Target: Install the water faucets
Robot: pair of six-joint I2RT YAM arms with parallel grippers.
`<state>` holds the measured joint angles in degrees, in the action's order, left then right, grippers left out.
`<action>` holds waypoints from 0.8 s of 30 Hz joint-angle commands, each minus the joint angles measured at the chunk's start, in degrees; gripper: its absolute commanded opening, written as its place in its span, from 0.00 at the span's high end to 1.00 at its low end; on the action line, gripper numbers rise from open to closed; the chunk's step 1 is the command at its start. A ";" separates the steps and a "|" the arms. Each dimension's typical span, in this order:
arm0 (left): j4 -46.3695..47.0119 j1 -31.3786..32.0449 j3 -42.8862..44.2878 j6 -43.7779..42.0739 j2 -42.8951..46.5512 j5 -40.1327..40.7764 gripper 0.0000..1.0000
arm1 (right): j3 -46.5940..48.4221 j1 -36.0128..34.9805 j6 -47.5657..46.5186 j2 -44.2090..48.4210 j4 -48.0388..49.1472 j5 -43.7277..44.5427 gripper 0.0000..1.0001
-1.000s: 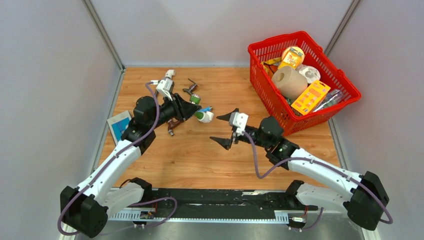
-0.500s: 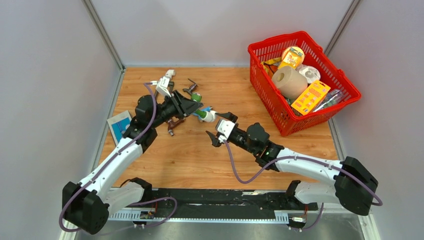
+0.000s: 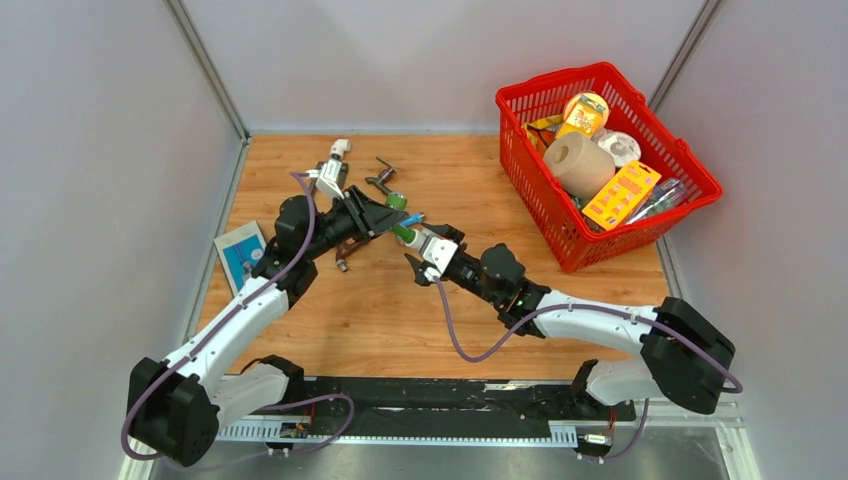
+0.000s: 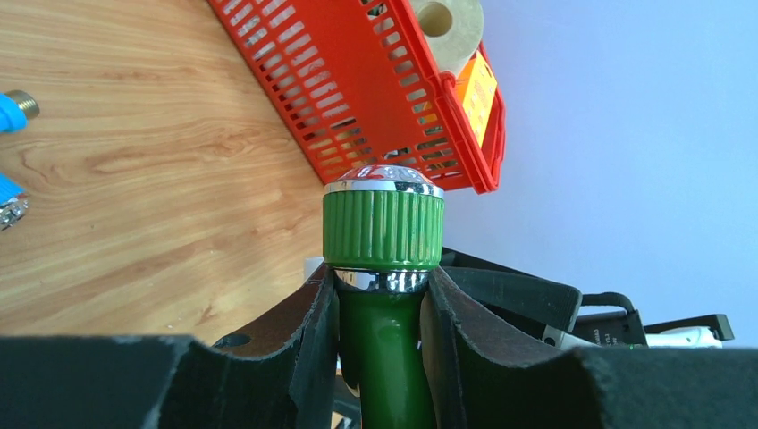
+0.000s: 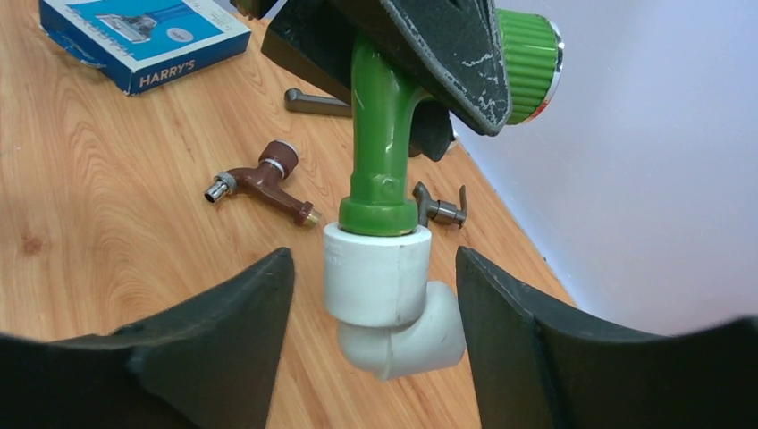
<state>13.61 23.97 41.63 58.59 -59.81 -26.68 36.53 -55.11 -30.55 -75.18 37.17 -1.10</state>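
Observation:
My left gripper (image 4: pixel 383 308) is shut on the stem of the green water faucet (image 4: pixel 383 223), just below its ribbed cap, and holds it above the table (image 3: pixel 400 232). A white elbow fitting (image 5: pixel 386 299) sits on the faucet's lower end. My right gripper (image 5: pixel 371 261) is open with one finger on each side of that elbow (image 3: pixel 420 243) and a gap at both sides. On the wood lie the brown faucet (image 5: pixel 264 179), the dark grey faucet (image 5: pixel 438 207) and the blue faucet (image 4: pixel 13 105).
A red basket (image 3: pixel 560 80) full of groceries stands at the back right. A blue Harry's box (image 5: pixel 143 36) lies near the left wall (image 3: pixel 238 250). The loose faucets lie close under and behind both grippers.
My right arm has swung left to the green faucet, and its jaws have narrowed round the white elbow. The left gripper has stayed in about the same place, still holding the faucet.

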 commanded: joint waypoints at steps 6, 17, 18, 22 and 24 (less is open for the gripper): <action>7.75 0.99 3.64 -1.88 2.16 -6.28 1.00 | 4.24 -0.08 1.28 0.11 -6.99 -5.91 0.84; -15.25 0.73 16.72 -54.60 -2.41 -38.27 1.00 | 12.76 13.00 8.66 4.25 -26.16 -45.19 1.00; -18.50 0.73 17.52 -58.46 -2.42 -39.49 1.00 | 13.47 13.62 8.75 4.08 -27.40 -47.13 1.00; -18.02 0.73 17.44 -61.77 -1.72 -38.99 1.00 | 15.50 14.33 8.57 3.28 -30.66 -48.91 1.00; -12.06 0.73 15.95 -55.21 -1.19 -35.22 1.00 | 15.32 14.33 9.01 3.89 -30.66 -46.98 0.97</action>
<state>-4.49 23.57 56.90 4.62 -63.09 -55.99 50.28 -40.66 -23.40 -70.81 11.90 -42.74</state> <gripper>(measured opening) 0.411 0.371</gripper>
